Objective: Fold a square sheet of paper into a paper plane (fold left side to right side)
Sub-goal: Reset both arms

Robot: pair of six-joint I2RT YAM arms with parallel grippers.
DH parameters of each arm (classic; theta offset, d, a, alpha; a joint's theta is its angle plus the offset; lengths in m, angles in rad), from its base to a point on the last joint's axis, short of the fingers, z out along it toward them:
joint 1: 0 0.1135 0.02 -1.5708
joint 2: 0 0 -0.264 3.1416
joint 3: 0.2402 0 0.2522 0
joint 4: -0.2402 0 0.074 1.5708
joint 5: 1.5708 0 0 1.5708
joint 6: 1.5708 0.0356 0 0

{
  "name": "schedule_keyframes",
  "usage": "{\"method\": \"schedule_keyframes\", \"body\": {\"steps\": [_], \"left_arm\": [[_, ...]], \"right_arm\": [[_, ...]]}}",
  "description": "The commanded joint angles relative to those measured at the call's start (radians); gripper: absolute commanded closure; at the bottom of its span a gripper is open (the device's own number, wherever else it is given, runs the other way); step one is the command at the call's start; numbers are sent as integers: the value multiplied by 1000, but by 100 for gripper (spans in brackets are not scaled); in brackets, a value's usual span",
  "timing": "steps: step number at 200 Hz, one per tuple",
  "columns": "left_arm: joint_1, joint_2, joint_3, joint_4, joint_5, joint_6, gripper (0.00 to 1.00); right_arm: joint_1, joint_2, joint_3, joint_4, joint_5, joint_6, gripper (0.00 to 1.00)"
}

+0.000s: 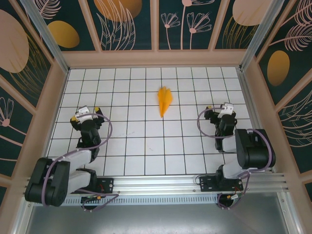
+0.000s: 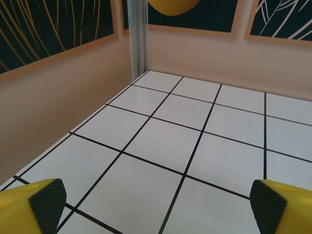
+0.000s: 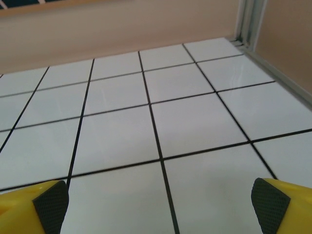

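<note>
Paper plane [image 1: 165, 100], bright orange, folded to a narrow dart, lying flat on the white grid-tiled table [image 1: 146, 146]; broad end toward the far wall [image 1: 156, 57], pointed tip toward the arm bases. Position: between the two grippers and a little beyond both, forward and to the right of the left gripper [image 1: 88, 113], forward and to the left of the right gripper [image 1: 220, 109], somewhat nearer the right one, well apart from each and touched by neither. Left gripper, in its wrist view [image 2: 156, 209]: jaws spread wide, yellow fingers with black textured pads [image 2: 46, 202] at the two lower corners, bare tile between them, nothing held; ahead of it to the left, a metal corner post [image 2: 137, 39] where two beige walls meet. Right gripper, in its wrist view [image 3: 161, 209]: jaws likewise spread wide, black pads [image 3: 51, 204] at the lower corners, bare tile between them, nothing held; beige wall ahead, a metal frame strip [image 3: 251, 22] at the corner to its right.
</note>
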Motion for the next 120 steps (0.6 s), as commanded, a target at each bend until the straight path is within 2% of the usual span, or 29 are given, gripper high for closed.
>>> {"method": "schedule_keyframes", "body": {"steps": [1,7,43,58,67,81,120], "left_arm": [[25,79,-39,300,80,60,1],[31,103,-34,330,83,63,1],[43,169,51,248,135,88,2],[63,293,-6,501,153,80,1],[84,347,-21,571,176,68,2],[87,317,16,436,188,60,1],[120,325,47,390,226,33,1]], "right_arm": [[-39,6,10,99,-113,-9,1],[-50,10,13,100,-132,-2,1],[-57,9,12,98,-146,2,1],[-57,8,12,98,-146,1,1],[-57,8,12,98,-145,1,1],[-56,9,12,97,-144,1,1],[-46,9,14,96,-127,-5,1]]}}
